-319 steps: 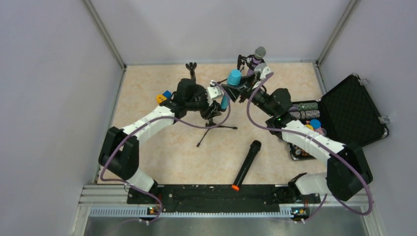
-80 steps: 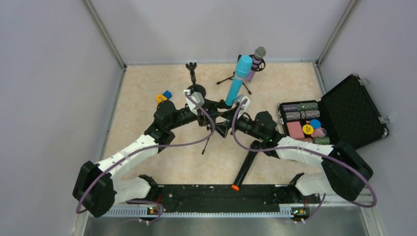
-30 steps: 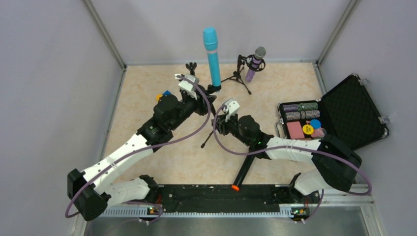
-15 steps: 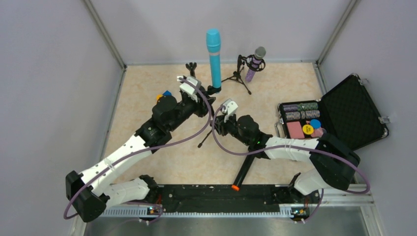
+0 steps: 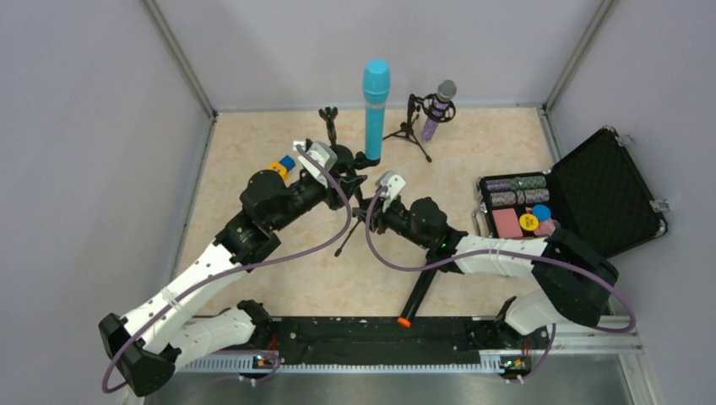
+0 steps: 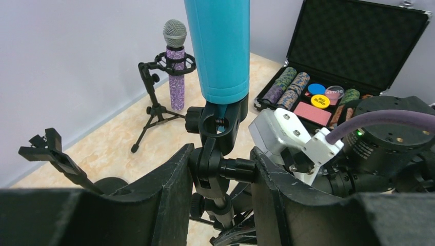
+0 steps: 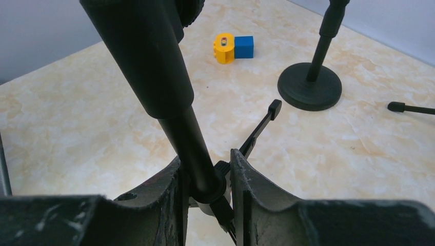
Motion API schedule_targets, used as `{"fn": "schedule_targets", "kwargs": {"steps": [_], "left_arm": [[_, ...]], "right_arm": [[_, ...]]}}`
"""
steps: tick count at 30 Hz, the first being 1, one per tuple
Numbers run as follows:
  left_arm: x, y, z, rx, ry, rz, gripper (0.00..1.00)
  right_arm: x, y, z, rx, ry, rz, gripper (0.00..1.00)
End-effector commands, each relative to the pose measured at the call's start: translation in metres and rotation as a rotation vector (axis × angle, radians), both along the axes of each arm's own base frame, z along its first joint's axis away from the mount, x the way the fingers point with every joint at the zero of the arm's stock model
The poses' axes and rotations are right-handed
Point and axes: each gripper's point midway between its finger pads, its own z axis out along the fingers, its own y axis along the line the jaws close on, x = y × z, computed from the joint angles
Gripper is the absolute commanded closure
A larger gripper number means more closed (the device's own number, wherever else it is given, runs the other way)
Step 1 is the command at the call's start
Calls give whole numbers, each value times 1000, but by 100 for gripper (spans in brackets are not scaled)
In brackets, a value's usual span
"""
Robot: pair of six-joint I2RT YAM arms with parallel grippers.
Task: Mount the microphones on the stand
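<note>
The black microphone with the orange end lies flat on the desk at lower centre of the top view, attached to nothing, its far end under the right forearm.

Just beyond it, the right claw is pressed together on the thin lower pole of the tripod stand. Higher on the same stand, the left claw pinches the swivel joint under the clip. The light blue microphone stands upright in that clip, held only by its lower end.

Things could go wrong from here:
- The stand looks top-heavy, and if either claw lets go before the legs sit flat, it may tip.
- A jolt at the joint could slide the light blue microphone out of the clip.
- The right forearm could roll the black microphone as it pulls away.

At right of the top view an open case holds rows of poker chips, a pink block and some round discs.

In the upper part, small toy blocks lie near an empty round-base stand. At upper centre, the purple microphone sits clipped in its own stand.
</note>
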Motion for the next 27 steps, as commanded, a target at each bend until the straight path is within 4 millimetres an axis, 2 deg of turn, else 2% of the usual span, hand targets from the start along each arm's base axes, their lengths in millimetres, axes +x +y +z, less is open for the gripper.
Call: {"fn": "schedule_targets", "kwargs": {"steps": [1, 5, 12, 21, 27], "left_arm": [[-57, 26, 146, -282, -363, -108, 100], [-63, 30, 153, -290, -362, -109, 100], [-46, 43, 155, -278, -332, 9, 100], [-46, 65, 188, -357, -362, 102, 100], [-46, 75, 200, -388, -368, 140, 100]], "right_arm": [[-5, -16, -64, -168, 133, -24, 100], [-5, -17, -69, -185, 141, -28, 100], [3, -26, -73, -191, 156, -105, 100], [12, -41, -95, -246, 182, -198, 100], [13, -48, -110, -286, 199, -227, 100]]}}
